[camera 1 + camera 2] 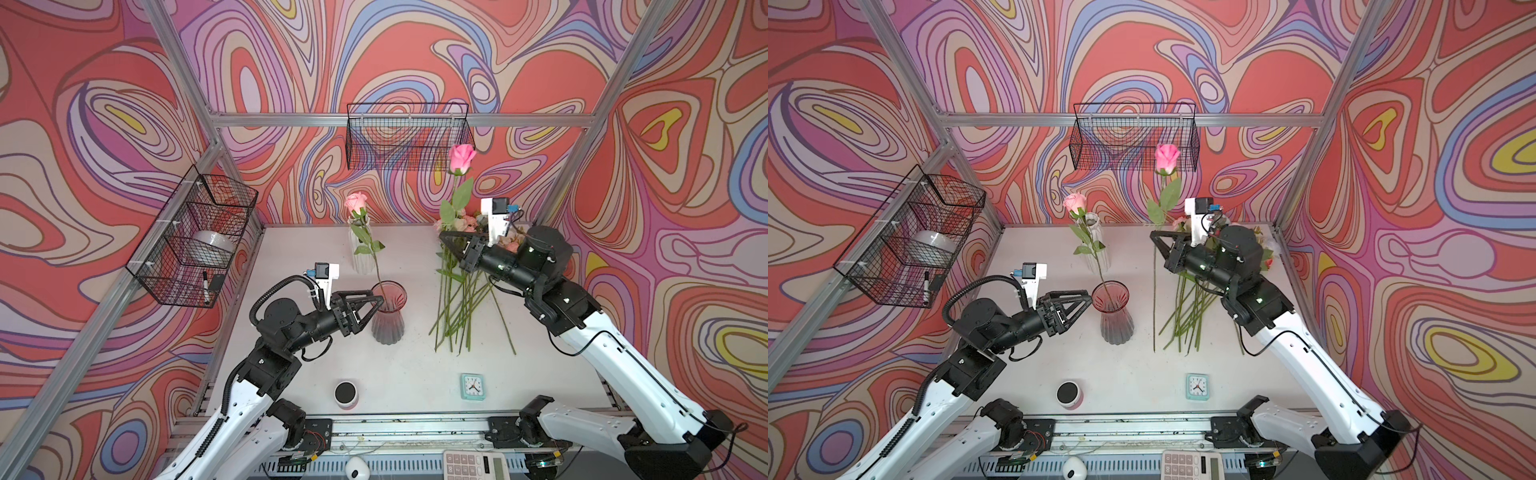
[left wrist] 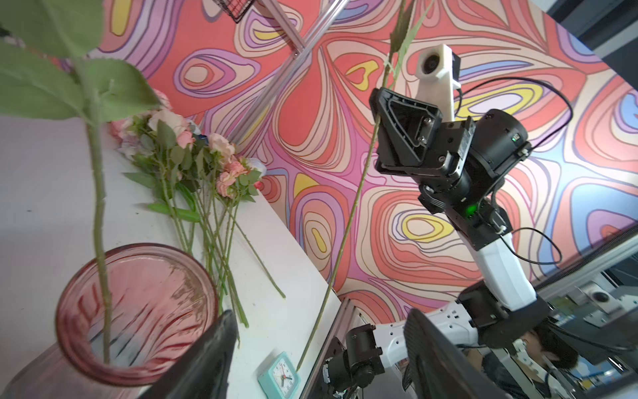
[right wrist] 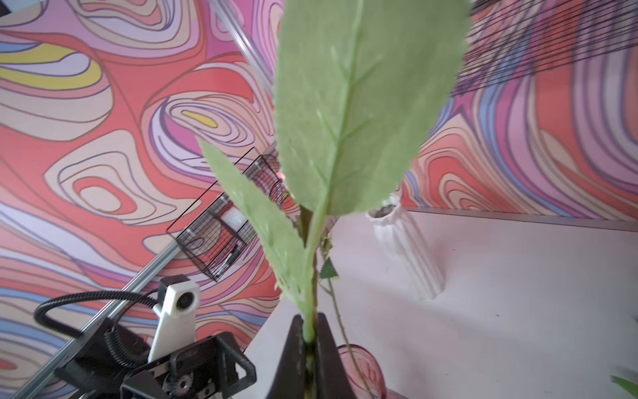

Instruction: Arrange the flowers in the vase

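Now right jaws are clamped shut on a rose [image 1: 461, 157] stem, held upright; left jaws gape empty beside the vase [image 1: 388, 328] rim. Bare worktop [image 1: 415, 361] separates vase and flowers [image 2: 188, 162].

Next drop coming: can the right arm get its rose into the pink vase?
Probably yes. The held rose is lifted; the pink vase holds only one other rose, though the left arm's open jaws sit beside its rim.

We see white shells between black joints on the left arm [image 1: 245, 399] and the right arm [image 1: 602, 345]. The left gripper [image 1: 380, 299] and right gripper [image 1: 443, 235] are black open-framed triangles. A white camera [image 1: 327, 273] tops each wrist, and a ribbed black cable [image 3: 96, 294] loops by the left one.
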Motion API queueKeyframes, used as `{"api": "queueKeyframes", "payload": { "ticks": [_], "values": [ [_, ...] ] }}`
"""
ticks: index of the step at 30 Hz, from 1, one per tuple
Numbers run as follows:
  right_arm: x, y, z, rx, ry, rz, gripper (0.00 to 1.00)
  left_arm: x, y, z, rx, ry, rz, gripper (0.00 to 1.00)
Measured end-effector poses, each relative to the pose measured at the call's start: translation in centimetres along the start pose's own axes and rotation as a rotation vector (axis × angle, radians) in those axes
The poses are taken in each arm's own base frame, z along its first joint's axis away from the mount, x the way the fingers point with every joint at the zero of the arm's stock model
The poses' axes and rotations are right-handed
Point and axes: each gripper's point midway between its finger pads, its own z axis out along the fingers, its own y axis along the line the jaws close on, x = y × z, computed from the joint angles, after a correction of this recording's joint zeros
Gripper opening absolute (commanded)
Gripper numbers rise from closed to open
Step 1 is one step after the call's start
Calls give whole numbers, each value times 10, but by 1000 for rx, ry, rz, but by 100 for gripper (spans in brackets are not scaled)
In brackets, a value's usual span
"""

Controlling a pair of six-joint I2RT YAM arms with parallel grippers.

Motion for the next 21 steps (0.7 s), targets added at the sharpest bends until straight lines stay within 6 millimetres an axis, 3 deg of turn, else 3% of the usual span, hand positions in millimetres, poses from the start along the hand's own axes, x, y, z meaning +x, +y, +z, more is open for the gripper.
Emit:
{"api": "queueKeyframes", "payload": {
  "ticks": [5, 9, 15, 21],
  "values": [
    [30, 42, 30, -138, 77, 5, 0, 0, -16, 5, 98, 28, 1, 62],
    [54, 63, 49, -201, 132, 8, 0, 0, -27, 4, 150, 40, 11, 54],
    [79, 80, 70, -249, 187, 7, 0, 1, -32, 4, 177, 50, 18, 37],
    [81, 88, 72, -275, 190, 4, 0, 4, -26, 5, 151, 58, 21, 8]
  ]
}}
